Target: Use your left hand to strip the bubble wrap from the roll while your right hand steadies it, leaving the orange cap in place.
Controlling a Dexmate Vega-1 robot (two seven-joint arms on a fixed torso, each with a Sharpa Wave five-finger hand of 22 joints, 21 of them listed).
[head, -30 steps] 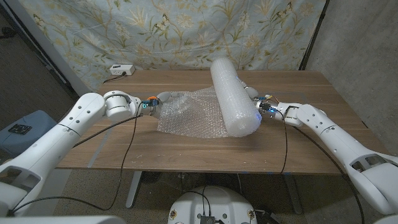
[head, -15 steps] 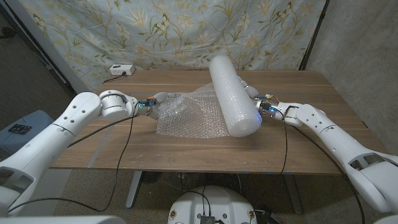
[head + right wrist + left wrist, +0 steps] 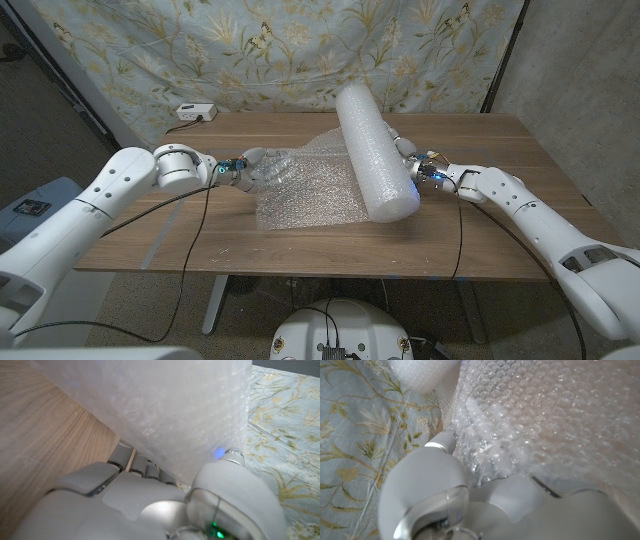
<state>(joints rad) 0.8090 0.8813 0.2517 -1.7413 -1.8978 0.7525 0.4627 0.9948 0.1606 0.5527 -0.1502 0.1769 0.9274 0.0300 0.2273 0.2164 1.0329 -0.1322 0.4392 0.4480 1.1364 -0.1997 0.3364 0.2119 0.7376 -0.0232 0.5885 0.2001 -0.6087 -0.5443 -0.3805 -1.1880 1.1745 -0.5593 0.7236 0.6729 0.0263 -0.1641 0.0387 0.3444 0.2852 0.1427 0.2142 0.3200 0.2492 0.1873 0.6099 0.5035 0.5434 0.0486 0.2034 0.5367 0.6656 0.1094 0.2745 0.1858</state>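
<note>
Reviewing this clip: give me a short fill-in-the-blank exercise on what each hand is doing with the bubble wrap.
1. The loose sheet of bubble wrap is gripped by the robot's ____ hand.
2. The right hand presses against the side of the ____, which is held up above the table.
3. The unrolled sheet spreads from the roll toward the robot's ____ side.

Missing words: left; roll; left

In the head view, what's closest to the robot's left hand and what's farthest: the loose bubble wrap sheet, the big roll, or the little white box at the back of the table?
1. Loose bubble wrap sheet: held in the left hand.
2. Big roll: farther right, past the sheet.
3. White box: at the table's back left edge; the farthest of the three.
</note>
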